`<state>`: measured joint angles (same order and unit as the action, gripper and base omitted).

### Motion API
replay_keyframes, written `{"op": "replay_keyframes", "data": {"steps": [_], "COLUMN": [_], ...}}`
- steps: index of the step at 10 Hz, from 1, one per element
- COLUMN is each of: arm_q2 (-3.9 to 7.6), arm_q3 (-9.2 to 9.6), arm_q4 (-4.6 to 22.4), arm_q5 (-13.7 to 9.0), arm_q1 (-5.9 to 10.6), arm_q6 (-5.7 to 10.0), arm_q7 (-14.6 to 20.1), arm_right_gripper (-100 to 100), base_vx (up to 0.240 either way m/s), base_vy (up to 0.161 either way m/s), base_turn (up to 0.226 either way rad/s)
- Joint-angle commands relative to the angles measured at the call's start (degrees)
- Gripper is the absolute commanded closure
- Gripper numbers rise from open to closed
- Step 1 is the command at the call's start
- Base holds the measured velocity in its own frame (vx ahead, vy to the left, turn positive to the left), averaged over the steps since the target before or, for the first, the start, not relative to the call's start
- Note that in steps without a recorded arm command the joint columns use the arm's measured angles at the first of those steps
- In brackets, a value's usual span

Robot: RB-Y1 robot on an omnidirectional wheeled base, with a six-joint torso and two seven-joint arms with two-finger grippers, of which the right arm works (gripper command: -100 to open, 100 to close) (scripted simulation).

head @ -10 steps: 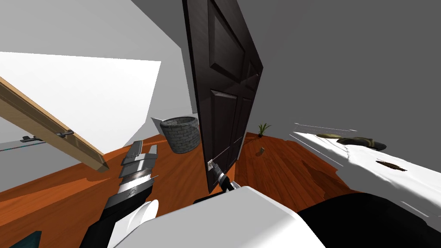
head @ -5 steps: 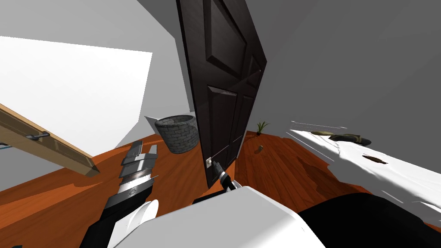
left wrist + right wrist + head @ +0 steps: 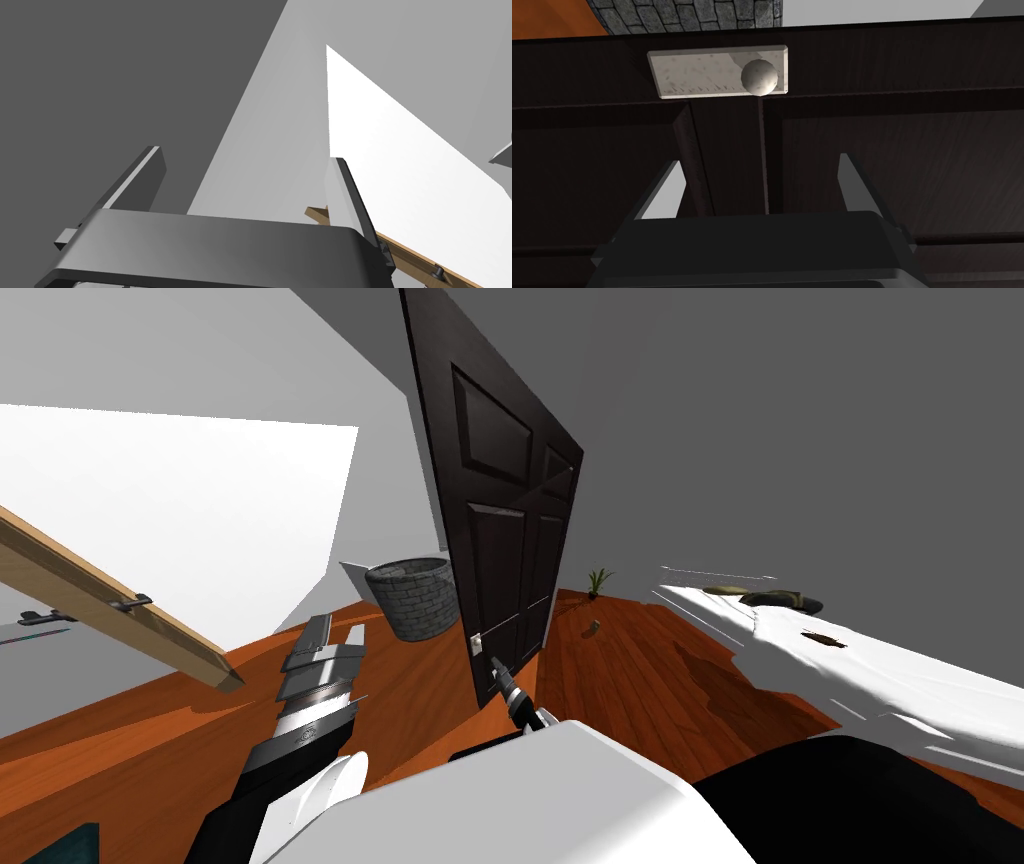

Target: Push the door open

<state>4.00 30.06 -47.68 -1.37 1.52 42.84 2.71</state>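
Note:
A dark panelled door [image 3: 500,488] stands ajar ahead of me, its free edge nearest. Low on that edge is a pale plate [image 3: 476,640] with a round knob. My right gripper [image 3: 497,666] points at the door just below the plate, a small gap from it. In the right wrist view the knob [image 3: 759,77] and plate [image 3: 702,72] lie beyond the open right gripper [image 3: 758,162], which has the door's face [image 3: 887,140] behind it and nothing between the fingers. My left gripper [image 3: 325,633] is raised at my left; the left gripper [image 3: 246,155] is open and empty.
A grey stone-patterned basket [image 3: 412,598] stands on the orange wood floor behind the door's edge. A light wooden panel [image 3: 120,613] slants in at the left. A white bed [image 3: 850,658] lies to the right, with a small plant [image 3: 598,581] by the far wall.
The door has swung farther away from me, and its plate has drawn off from my right gripper's tip. My head view has shifted slightly. The left arm has stayed put.

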Motion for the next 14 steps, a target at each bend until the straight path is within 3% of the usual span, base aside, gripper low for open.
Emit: {"op": "replay_keyframes", "data": {"steps": [1,11,12,14], "arm_q2": [0.00,-0.62,-0.62,-0.62], "arm_q3": [0.00,-1.19,-1.19,-1.19], "arm_q4": [0.0,1.3,1.3,1.3], "arm_q5": [0.0,-0.2,-0.2,-0.2], "arm_q1": [0.00,0.44,0.44,0.44], "arm_q6": [0.00,1.20,1.20,1.20], "arm_q7": [0.0,-0.7,-0.7,-0.7], "arm_right_gripper": [-100,-100,100,100], "base_vx": [-0.123,0.165,-0.020,-0.023], "base_vy": [-0.039,0.093,-0.005,-0.013], "base_turn": [-0.001,0.021,0.007,0.009]}}
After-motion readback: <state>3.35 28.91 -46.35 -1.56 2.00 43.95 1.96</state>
